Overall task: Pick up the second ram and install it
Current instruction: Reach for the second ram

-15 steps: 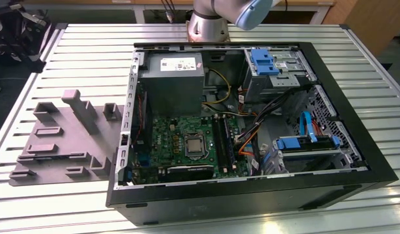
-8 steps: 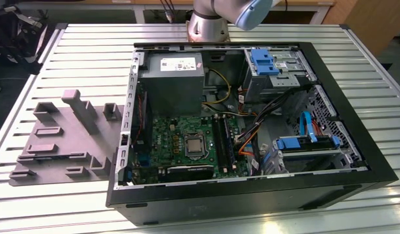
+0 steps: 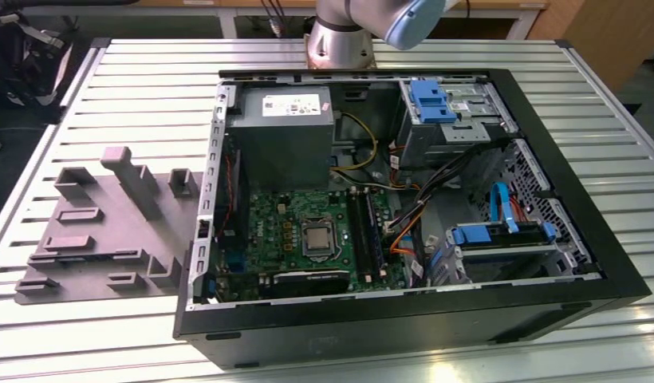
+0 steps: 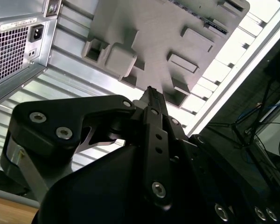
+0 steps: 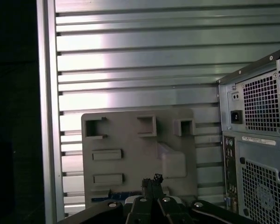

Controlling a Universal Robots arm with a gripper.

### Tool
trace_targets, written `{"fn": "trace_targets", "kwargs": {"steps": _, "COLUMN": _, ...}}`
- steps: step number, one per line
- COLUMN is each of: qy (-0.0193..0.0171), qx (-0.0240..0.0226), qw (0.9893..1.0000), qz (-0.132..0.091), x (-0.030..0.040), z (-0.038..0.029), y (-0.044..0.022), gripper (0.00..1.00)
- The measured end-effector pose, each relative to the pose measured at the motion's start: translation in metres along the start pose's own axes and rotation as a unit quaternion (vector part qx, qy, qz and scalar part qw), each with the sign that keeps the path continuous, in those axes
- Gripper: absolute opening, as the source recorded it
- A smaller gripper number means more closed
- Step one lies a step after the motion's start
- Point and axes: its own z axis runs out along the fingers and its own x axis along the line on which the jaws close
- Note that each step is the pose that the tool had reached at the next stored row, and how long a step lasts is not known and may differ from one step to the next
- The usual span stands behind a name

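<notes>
Fingers pressed together with nothing between them, the black metal hand (image 4: 150,92) hangs above the grey moulded plastic tray (image 5: 130,140) in both wrist views, close to one of its edges. Along that edge lies what I take to be the second ram (image 5: 112,198), a long, narrow, flat, dark memory stick. It sits just beside the fingertips in the first wrist view and is partly hidden by the hand. In the second wrist view it shows as a thin dark strip (image 4: 213,24) at the tray's rim.

As I judge it, a good pickup needs the fingers parted first and squared to the stick's length. They should come straight down over its thin faces, close near the middle, and lift without tilting, so the stick does not bind in the tray.

The tray rests on the slatted aluminium bench (image 3: 146,72), toward its edge at the exterior view's left. Its raised blocks and square pockets show bare grey. Beside it stands the open black computer case (image 3: 412,315). The case holds a grey power supply (image 3: 279,132), a green board (image 3: 273,231) with long black slots (image 3: 370,231), blue-tabbed drive cages (image 3: 502,233) and loose cables (image 3: 412,215). Whether any slot is already filled, I cannot tell.
</notes>
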Motion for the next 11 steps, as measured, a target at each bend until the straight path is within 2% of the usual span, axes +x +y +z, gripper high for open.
{"fn": "trace_targets", "kwargs": {"steps": 11, "qy": 0.0, "qx": 0.0, "qw": 1.0, "qz": 0.0, "x": 0.0085, "z": 0.0014, "y": -0.0041, "gripper": 0.11}}
